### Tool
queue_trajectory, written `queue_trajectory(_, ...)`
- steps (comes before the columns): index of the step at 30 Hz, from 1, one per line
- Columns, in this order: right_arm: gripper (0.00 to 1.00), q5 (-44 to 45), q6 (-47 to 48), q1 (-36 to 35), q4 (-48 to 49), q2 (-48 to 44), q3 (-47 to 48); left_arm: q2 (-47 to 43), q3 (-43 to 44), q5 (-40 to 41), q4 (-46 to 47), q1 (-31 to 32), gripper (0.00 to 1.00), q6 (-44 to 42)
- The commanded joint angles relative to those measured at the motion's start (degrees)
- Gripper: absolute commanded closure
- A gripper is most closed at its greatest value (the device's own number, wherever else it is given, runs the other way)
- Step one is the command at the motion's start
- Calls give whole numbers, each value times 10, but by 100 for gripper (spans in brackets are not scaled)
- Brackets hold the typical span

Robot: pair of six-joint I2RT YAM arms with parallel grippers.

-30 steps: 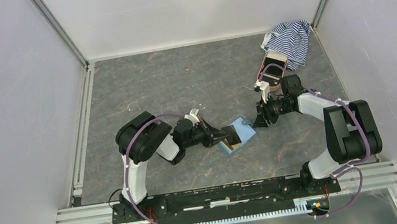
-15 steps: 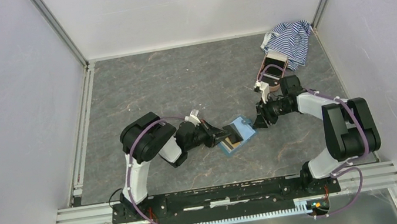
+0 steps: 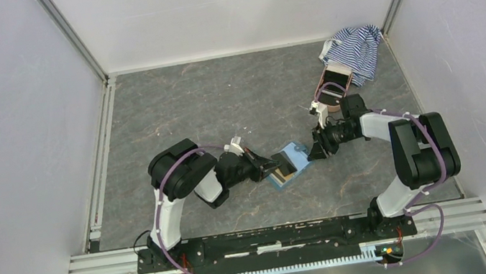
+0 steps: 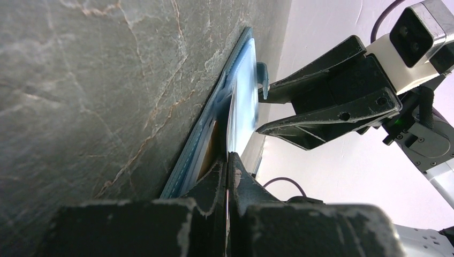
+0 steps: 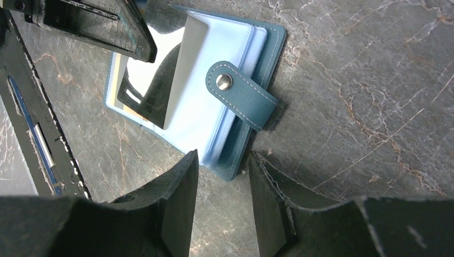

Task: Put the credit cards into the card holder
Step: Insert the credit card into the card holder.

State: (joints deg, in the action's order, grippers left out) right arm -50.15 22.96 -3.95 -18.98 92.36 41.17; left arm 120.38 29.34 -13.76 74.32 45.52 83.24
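The teal-blue card holder (image 3: 293, 161) lies open on the grey table between my two arms, pale blue pages up and snap tab (image 5: 241, 93) to the side. My left gripper (image 3: 274, 169) is shut on a shiny grey credit card (image 5: 160, 91) and holds it tilted on edge over the open pages (image 5: 214, 107). In the left wrist view the card shows edge-on between the shut fingers (image 4: 227, 160), with the holder (image 4: 238, 101) just ahead. A tan card edge (image 4: 211, 150) shows inside the holder. My right gripper (image 5: 222, 160) is open, its fingers either side of the holder's near corner.
A pink oval case (image 3: 332, 83) lies behind the right arm, against a blue-white striped cloth (image 3: 355, 47) in the back right corner. White walls with metal rails enclose the table on three sides. The right gripper's fingers (image 4: 332, 101) stand close ahead of my left wrist.
The card holder and my left gripper with the card have stayed about where they were. The right gripper stays at the holder's edge.
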Motion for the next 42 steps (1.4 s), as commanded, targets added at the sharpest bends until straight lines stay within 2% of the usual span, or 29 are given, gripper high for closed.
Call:
queue_trajectory(1,54,2,-6,-3,13,8,12,4,-1,32,-17,7,98,3)
queue_trajectory(8,55,-9,-11,-3,15,13,12,2,6,55,-22,23,98,-9)
queue_trajectory(11,62,-12,-11,-3,14,15,12,5,6,65,-16,29,98,-8)
queue_trajectory(14,64,-12,-11,-4,14,16,12,6,3,77,-9,34,98,-3)
queue_trajectory(23,65,-15,-12,-4,14,15,13,10,6,93,1,46,98,14)
queue_trajectory(28,65,-17,-12,-3,12,16,13,16,13,82,-11,48,89,22)
queue_trajectory(32,65,-17,-12,-3,12,15,14,2,20,80,-55,50,70,15)
queue_trajectory(42,64,-17,-9,-3,11,11,15,-39,45,87,-165,51,69,-10)
